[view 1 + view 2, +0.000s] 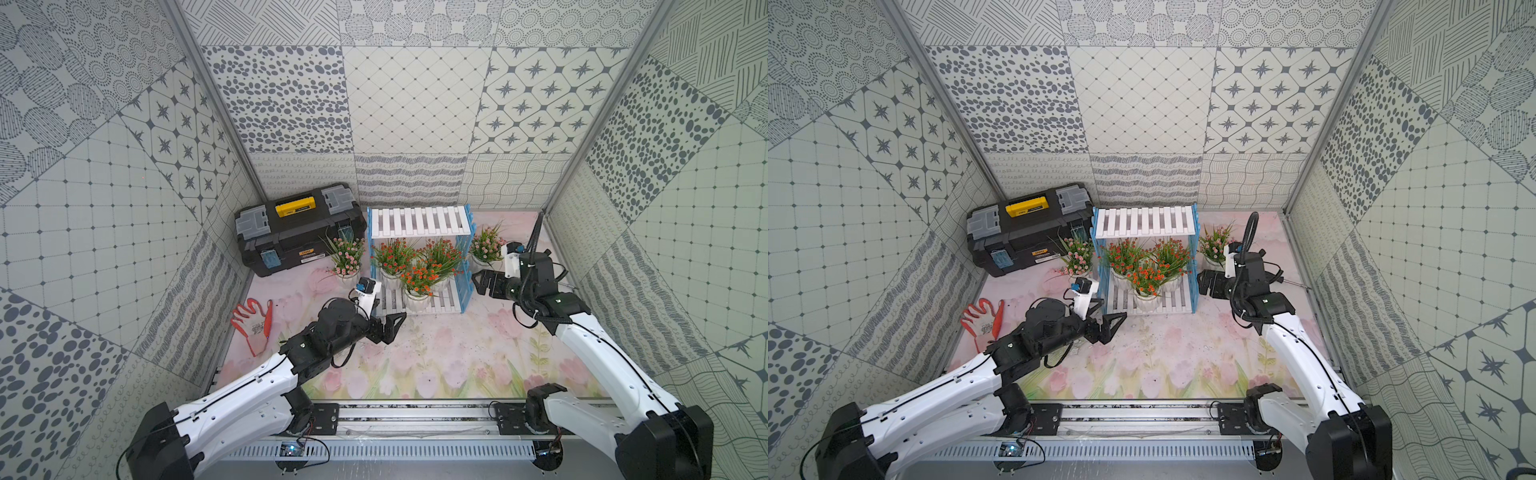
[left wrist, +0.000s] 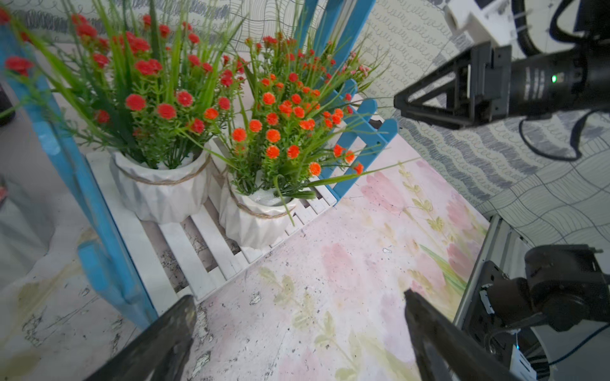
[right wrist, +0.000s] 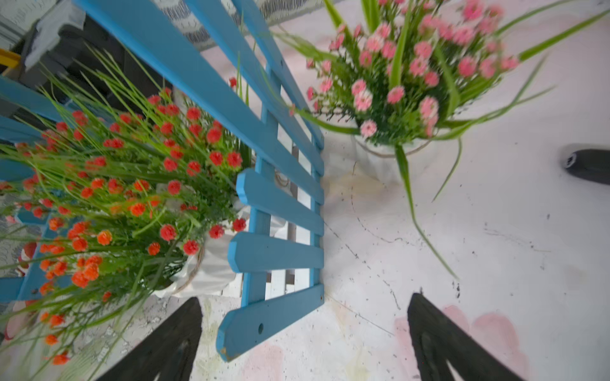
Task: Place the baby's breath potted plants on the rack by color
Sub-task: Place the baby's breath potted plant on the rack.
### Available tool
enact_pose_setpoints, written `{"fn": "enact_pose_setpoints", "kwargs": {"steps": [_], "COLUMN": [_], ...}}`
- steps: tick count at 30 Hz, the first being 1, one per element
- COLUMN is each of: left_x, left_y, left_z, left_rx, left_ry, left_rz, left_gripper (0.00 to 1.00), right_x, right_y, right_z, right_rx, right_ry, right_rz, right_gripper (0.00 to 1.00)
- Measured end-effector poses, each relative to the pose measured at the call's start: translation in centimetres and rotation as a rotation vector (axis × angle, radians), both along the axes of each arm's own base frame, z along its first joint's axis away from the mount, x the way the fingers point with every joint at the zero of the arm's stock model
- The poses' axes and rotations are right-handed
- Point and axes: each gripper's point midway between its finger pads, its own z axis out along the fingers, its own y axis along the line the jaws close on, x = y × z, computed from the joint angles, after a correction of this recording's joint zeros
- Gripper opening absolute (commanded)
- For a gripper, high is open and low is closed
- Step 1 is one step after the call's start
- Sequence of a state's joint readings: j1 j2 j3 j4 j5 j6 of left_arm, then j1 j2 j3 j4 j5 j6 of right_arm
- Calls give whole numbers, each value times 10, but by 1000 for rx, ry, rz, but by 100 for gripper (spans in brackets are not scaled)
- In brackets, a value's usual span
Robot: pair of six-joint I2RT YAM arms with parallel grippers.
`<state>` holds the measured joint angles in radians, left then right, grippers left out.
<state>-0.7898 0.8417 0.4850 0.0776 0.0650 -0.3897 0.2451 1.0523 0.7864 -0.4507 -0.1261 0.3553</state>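
The rack (image 1: 419, 222) (image 1: 1144, 222), white slats with light-blue fence sides, stands at the back middle in both top views. Three orange-red baby's breath potted plants (image 1: 419, 282) crowd its lower shelf; the top shelf is bare. One pink plant (image 1: 347, 255) stands on the table left of the rack, another (image 1: 486, 245) on its right. My left gripper (image 1: 395, 328) (image 2: 298, 298) is open and empty at the rack's front left corner. My right gripper (image 1: 476, 284) (image 3: 303, 300) is open and empty beside the rack's right fence side (image 3: 274, 198), near the right-hand pink plant (image 3: 406, 76).
A black toolbox (image 1: 299, 228) with a yellow handle sits at the back left, close behind the left pink plant. An orange and white glove (image 1: 253, 326) lies by the left wall. A dark tool handle (image 3: 587, 165) lies near the right wall. Patterned walls enclose three sides.
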Motion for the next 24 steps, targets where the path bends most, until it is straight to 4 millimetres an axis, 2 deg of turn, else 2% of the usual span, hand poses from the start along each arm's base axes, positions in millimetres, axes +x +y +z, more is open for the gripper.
{"fn": "enact_pose_setpoints", "kwargs": {"steps": [2,5,9,12,21,24], "left_x": [6,14,22,27,38,41], "left_y": [5,14,32,47,92,100], "left_z": [5,18,37,44,36,33], "left_rx": [-21,-62,-116,-140,-166,-173], "left_ry": [24,49,61,78,160,182], "left_rz": [33,90,174,241,440,477], "left_gripper": [98,98,98,98,98,98], "right_x": [-1,3,8,13,24,25], "right_y": [0,2,2,-3,-19,-20], "right_z": [-9,-12,-19,-22,-23,-22], "right_rx": [0,-4,-1,1,-4,2], "right_ry": [17,16,20,16,-44,-75], "right_rz": [-2,-2,-3,-18,-80,-86], "right_gripper": [98,98,98,98,98,98]}}
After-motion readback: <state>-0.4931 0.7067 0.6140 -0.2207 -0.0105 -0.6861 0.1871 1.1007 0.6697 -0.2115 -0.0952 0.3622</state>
